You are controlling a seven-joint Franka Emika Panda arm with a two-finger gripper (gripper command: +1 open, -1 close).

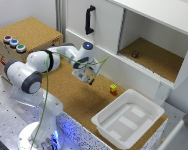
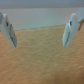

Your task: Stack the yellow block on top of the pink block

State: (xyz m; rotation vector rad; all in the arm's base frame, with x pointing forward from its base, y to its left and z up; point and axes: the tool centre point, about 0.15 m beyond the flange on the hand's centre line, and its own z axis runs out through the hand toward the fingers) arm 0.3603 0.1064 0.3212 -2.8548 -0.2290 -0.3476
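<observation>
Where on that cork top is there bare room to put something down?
The widest bare cork lies between the arm's base and the white tub. The gripper hangs open over the strip along the cabinet wall, and the yellow block sits nearby, above the tub. The open cupboard shelf is mostly bare beside a small dark object.

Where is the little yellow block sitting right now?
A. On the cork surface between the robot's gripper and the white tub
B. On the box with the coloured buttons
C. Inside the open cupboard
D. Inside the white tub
A: the yellow block sits on the cork surface, apart from the gripper and outside the white tub.
</observation>
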